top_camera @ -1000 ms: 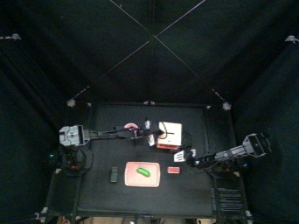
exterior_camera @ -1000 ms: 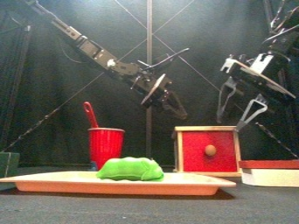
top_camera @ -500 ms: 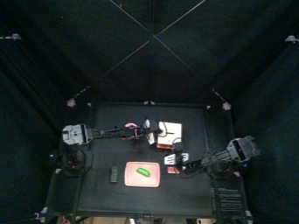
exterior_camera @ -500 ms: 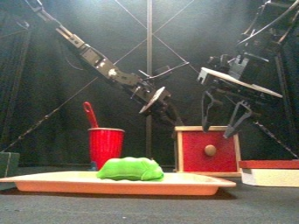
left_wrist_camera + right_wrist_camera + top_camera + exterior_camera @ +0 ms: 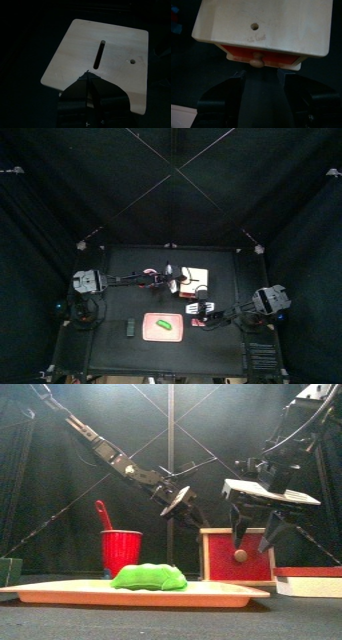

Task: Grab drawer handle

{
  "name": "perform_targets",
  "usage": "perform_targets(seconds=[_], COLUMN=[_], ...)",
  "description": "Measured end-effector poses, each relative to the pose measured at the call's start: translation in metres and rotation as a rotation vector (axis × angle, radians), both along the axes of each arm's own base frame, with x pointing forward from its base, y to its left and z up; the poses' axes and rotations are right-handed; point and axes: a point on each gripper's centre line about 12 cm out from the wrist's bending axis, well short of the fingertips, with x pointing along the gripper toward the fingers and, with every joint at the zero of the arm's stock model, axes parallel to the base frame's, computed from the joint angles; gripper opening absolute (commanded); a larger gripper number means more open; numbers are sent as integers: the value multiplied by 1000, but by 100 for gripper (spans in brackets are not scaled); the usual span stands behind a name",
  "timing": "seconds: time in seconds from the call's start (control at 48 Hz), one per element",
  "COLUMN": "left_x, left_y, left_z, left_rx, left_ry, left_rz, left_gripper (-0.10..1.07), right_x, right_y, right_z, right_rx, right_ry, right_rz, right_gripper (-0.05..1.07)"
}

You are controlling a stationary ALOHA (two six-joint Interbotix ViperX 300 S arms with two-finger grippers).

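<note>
The drawer (image 5: pixel 238 555) sits right of table centre, red front facing the front edge, round wooden knob (image 5: pixel 241 555) in the middle of that face. In my right wrist view the knob (image 5: pixel 256 60) is just ahead of the jaws, centred on the gap between them, apart from both tips; no contact that I can see.

Right gripper (image 5: pixel 254 540) hangs in front of the drawer's red face, pointing down and in at it, jaws spread wide, holding nothing. From the top it (image 5: pixel 203 310) is on the front side of the drawer (image 5: pixel 195 281), its arm coming in from the right.

Left gripper (image 5: pixel 178 501) is over the drawer from the left, up and to the left of my right gripper in the front view, jaws shut, nothing held. Its wrist view looks down on the drawer's pale top (image 5: pixel 100 60) with a dark slot in it; the tips sit near the slot's end, and I can't tell whether they touch.

Further out, left of both grippers: red cup (image 5: pixel 120 551) with a red utensil (image 5: pixel 102 515) standing in it. In front of the drawer, a pink tray (image 5: pixel 134 592) with a green lump (image 5: pixel 148 576). A flat red-and-white block (image 5: pixel 310 580) lies at the right.
</note>
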Motion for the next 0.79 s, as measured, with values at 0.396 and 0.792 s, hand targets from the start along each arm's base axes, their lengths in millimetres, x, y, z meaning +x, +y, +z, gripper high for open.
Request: perform_targets(seconds=[0.396,0.792], left_x=[0,0], left_y=[-1,-1], left_z=[0,0], left_rx=[-3,-2], left_ry=[1,3], left_rz=[0,-2], left_gripper=[43,43], right_x=[6,11], right_y=[-9,-13], right_z=[-2,-10], right_rx=[6,27], right_ry=[-5,11], right_rz=[-29,-70], right_gripper=[87,87])
